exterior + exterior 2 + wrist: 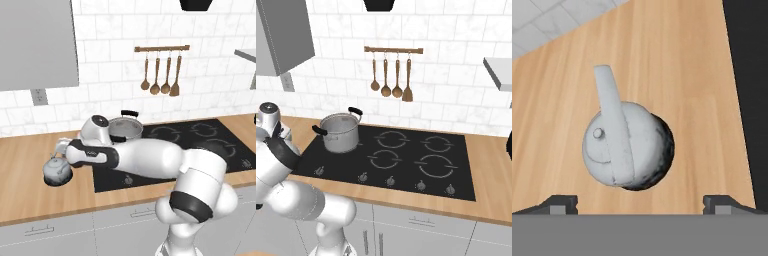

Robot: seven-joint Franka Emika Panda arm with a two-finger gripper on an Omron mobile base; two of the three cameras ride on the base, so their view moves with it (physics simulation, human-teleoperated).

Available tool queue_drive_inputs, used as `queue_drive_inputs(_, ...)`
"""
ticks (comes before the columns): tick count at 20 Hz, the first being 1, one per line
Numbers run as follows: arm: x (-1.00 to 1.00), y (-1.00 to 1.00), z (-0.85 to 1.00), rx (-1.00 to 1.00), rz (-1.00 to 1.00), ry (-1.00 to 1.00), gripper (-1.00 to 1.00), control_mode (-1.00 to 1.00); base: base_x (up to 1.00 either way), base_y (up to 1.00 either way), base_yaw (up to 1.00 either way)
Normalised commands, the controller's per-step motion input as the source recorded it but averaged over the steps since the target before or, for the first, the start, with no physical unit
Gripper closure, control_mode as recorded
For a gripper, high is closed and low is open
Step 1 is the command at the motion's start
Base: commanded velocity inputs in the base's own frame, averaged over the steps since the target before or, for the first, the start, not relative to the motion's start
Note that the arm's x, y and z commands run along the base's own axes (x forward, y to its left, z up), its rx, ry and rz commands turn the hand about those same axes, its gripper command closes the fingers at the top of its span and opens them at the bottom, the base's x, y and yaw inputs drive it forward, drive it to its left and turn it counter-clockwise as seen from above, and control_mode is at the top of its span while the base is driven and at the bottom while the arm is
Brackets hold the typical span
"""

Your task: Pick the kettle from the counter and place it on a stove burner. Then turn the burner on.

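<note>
Kettle [57, 170] first: we see it standing upright on the wood-grain tabletop [30, 165], just off the left edge of the black cooktop [200, 135], not on the glass. In the hand view the kettle [624, 145] sits below the camera, its broad handle arching across the lid knob and reaching toward the wall tiles, with bare tabletop [677, 65] all round it and the cooktop [747, 75] as a dark strip at the right edge.

Our end effector [61, 146] hangs right above the kettle, on the side away from the cooktop's centre. In the hand view its two dark fingertips [559, 204] stand wide apart, one on each side of the kettle and clear of it, so the end effector [639, 204] is spread open and has hold of nothing.

On the cooktop's back left burner, just beyond the arm's wrist in the left base view, we see the steel pot [125, 129] with black handles; from the right base view the pot [340, 132] stands on the far left part of the cooktop [406, 165], and a row of knobs [391, 181] runs along the cooktop's front edge. On the tiled wall behind the cooktop a wooden rail carries four hanging utensils [161, 75].
</note>
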Motion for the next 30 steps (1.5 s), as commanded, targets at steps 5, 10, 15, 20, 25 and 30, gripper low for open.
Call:
queue_drive_inputs(5,0.22,0.16,-0.14,0.00,0.00,0.00,-1.00,-1.00,0.00,0.00,0.00)
queue_drive_inputs(10,0.21,0.17,-0.15,0.00,0.00,0.00,-1.00,-1.00,0.00,0.00,0.00)
queue_drive_inputs(15,0.14,0.16,-0.10,0.00,0.00,0.00,-1.00,-1.00,0.00,0.00,0.00)
queue_drive_inputs(20,0.10,0.11,-0.05,0.00,0.00,0.00,1.00,-1.00,0.00,0.00,0.00)
queue_drive_inputs(25,0.07,0.06,-0.03,0.00,-0.01,0.00,1.00,-1.00,0.00,0.00,0.00)
queue_drive_inputs(30,0.00,0.00,0.00,0.00,-0.02,0.00,1.00,-1.00,0.00,0.00,0.00)
